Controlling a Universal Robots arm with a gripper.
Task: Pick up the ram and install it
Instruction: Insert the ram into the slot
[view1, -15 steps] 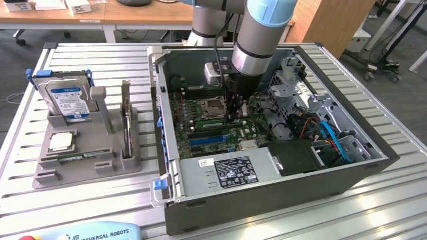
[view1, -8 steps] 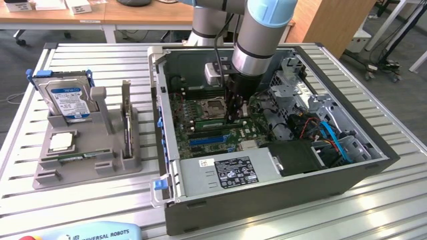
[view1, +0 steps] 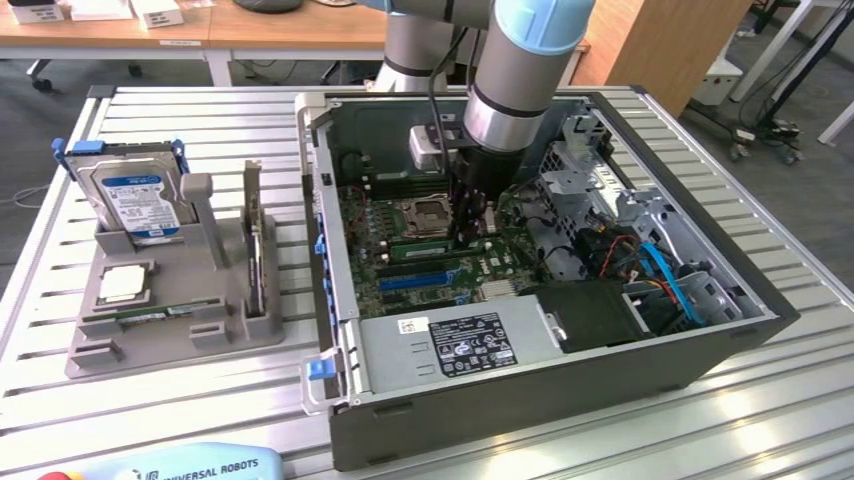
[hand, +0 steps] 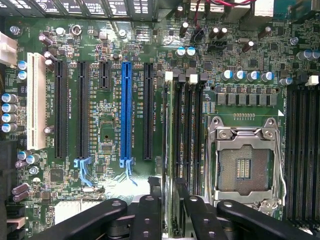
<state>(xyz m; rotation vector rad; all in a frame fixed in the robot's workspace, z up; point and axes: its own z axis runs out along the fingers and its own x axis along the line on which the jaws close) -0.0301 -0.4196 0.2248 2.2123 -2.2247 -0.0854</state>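
The ram (hand: 169, 150) is a thin green stick seen edge-on. It stands in the memory slot nearest the blue expansion slot (hand: 126, 115), beside the empty black memory slots (hand: 192, 145). My gripper (hand: 169, 217) straddles one end of it, and its black fingers (hand: 149, 215) stand slightly off the stick on either side, so it is open. In the exterior view the gripper (view1: 470, 235) reaches straight down into the open computer case (view1: 534, 390), just to the exterior view's right of the processor socket (view1: 430, 212).
A grey holder (view1: 174, 335) on the slatted table, at the exterior view's left, carries a silver hard drive (view1: 134, 200), a square processor chip (view1: 123, 283) and a thin green board (view1: 140, 317). Cables and a drive cage fill the case's right side. The empty processor socket (hand: 243, 162) lies beside the slots.
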